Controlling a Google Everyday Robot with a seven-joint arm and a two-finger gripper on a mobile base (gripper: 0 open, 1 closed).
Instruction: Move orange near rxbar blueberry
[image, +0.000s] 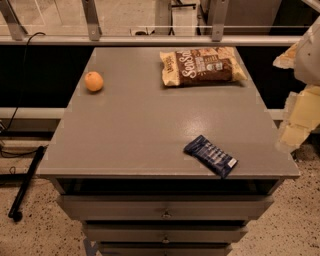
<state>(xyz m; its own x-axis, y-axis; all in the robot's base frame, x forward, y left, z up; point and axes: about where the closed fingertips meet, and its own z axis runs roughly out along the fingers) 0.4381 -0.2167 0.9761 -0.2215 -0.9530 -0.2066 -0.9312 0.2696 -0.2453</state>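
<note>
Orange (94, 81) sits on the gray table (150, 130), upper left of the frame, touching nothing else. We find the dark blue bar (210, 156) at lower right near the table's front edge, well apart from it. A snack bag (202, 66) lies at upper right. The gripper (299, 117) hangs at the frame's right edge, off the table; it is open.

Dim, warm indoor light.
Table top (150, 130) evenly lit; dark shadow under its front edge; gripper (298, 122) at the right edge shows pale and bright.
</note>
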